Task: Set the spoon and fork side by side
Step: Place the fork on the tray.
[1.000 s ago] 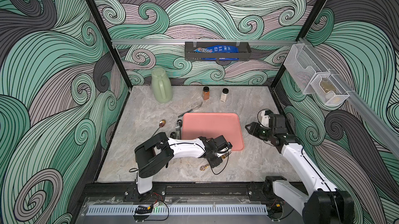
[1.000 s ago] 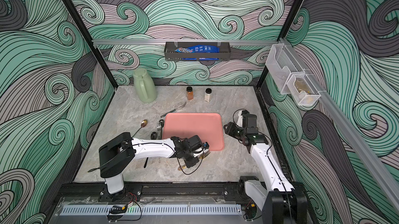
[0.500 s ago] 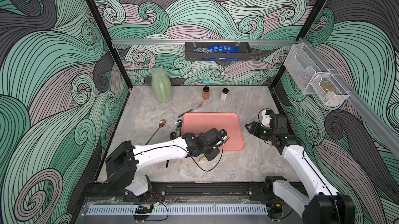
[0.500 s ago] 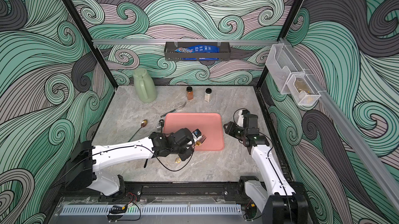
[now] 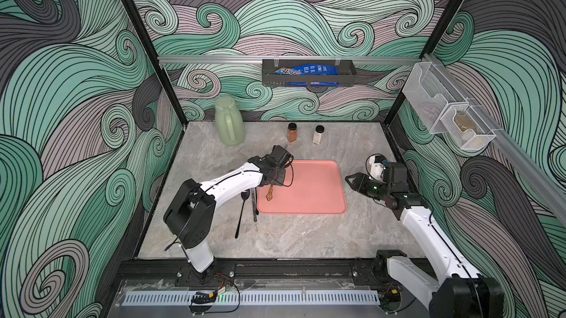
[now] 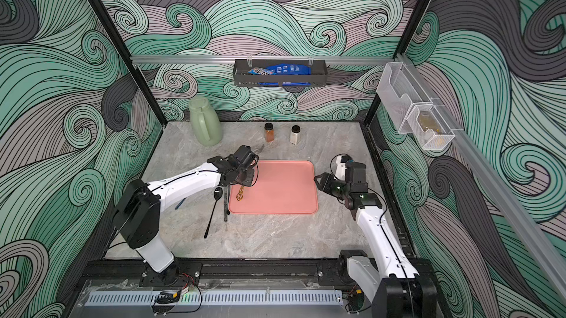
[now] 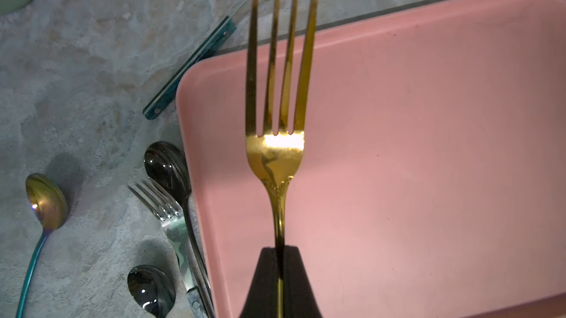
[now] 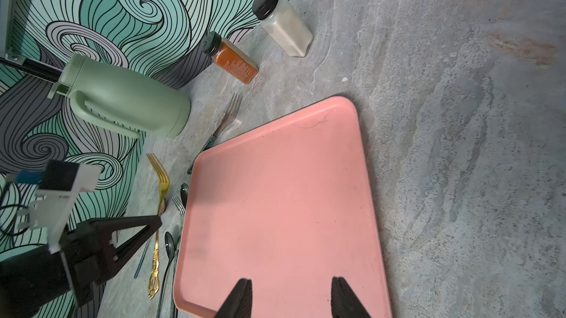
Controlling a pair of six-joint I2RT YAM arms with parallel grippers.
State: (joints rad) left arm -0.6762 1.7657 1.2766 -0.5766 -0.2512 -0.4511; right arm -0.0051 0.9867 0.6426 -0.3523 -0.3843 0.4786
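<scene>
the fork [image 7: 277,154], gold, is pinched by its thin handle in the left gripper [image 7: 279,250], whose jaws are pressed together on it. it is held lifted over the left part of the tray [image 7: 428,148], tines toward the back wall and the ornate handle end toward the front. whether that end touches the tray floor i cannot tell

no spoon is beside it yet. three spoons lie on the table just left of the tray: a black spoon [image 7: 165,163] close along the rim, a long-handled spoon [image 7: 151,289] nearer the front, and a gold spoon [image 7: 47,200] with a teal handle farther out. which one is meant i cannot tell. a steel fork [image 7: 167,212] lies against the black spoon, and a teal fork [image 7: 190,65] lies by the tray's back left corner

the right gripper [image 8: 291,286] hovers at the tray's right edge, jaws spread apart with nothing between them

farther back stand a jug [image 5: 229,126] and two jars [image 5: 292,132]

as i judge it, the task is under halfway: the fork is picked up but not set down, and the tray is bare. left to do: lay the fork flat, then bring a spoon next to it, parallel and close, or else lower the fork alongside a spoon where it lies. the crowded cutlery by the rim could make a clean spoon grasp awkward
</scene>
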